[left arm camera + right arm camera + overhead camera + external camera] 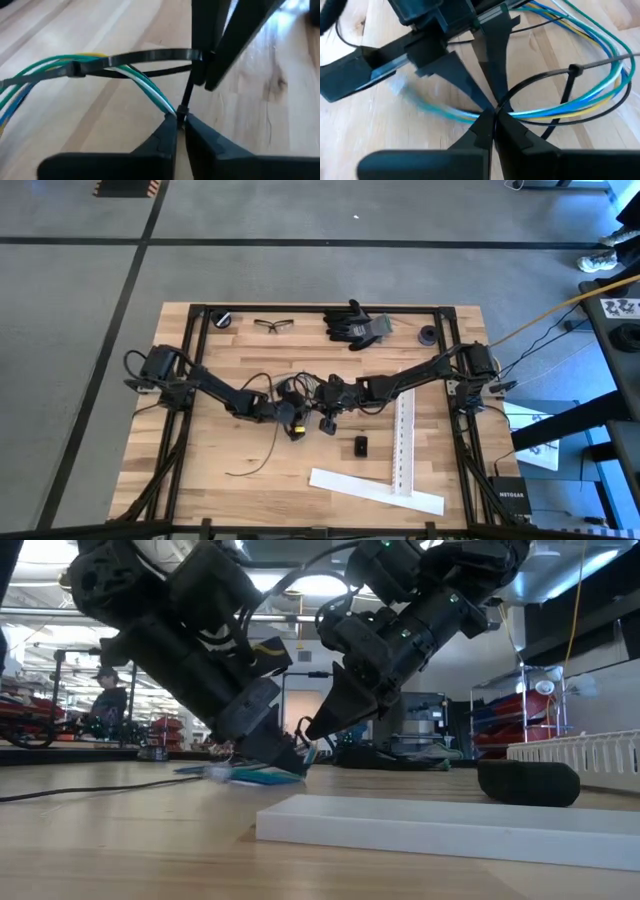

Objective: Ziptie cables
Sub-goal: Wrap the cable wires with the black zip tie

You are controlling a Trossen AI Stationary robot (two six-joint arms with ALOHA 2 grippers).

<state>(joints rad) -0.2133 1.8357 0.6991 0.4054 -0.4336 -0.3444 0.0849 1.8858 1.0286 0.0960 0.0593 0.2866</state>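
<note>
Seemingly both grippers' fingers pinch ziptie (540,82) mid-table (200,480).

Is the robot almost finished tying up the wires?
Partly. A black ziptie already loops around the wires, threaded through its own lock. Right now the left hand and right hand are both shut on the ziptie. The loop looks loose, so pulling it tight is left. Another black strip lies unused on the table.

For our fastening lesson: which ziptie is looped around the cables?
The looped ziptie in the left fingers, circling the cables; the other ziptie lies loose, apart.
</note>
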